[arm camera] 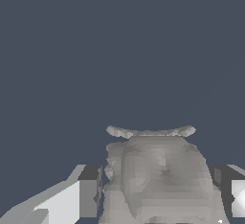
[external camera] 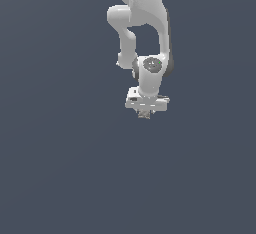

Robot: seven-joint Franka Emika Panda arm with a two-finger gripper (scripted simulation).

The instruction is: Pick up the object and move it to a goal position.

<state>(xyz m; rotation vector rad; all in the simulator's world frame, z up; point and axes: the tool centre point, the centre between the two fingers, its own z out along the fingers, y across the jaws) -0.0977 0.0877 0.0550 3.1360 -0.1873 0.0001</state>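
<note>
The white arm comes down from the top of the exterior view and ends in my white gripper [external camera: 144, 113]. A tiny grey-beige mottled object [external camera: 144, 114] sits between the fingers, just under the hand. In the wrist view the object [arm camera: 160, 180] fills the space between the two fingers [arm camera: 88, 192], a lumpy grey-beige mass with a thin flat piece across its far end. The jaws are closed against its sides. The gripper and object stand out against the plain dark blue-grey backdrop; whether they are lifted off the ground I cannot tell.
A uniform dark blue-grey surface [external camera: 60, 168] fills both views. No other objects or edges show.
</note>
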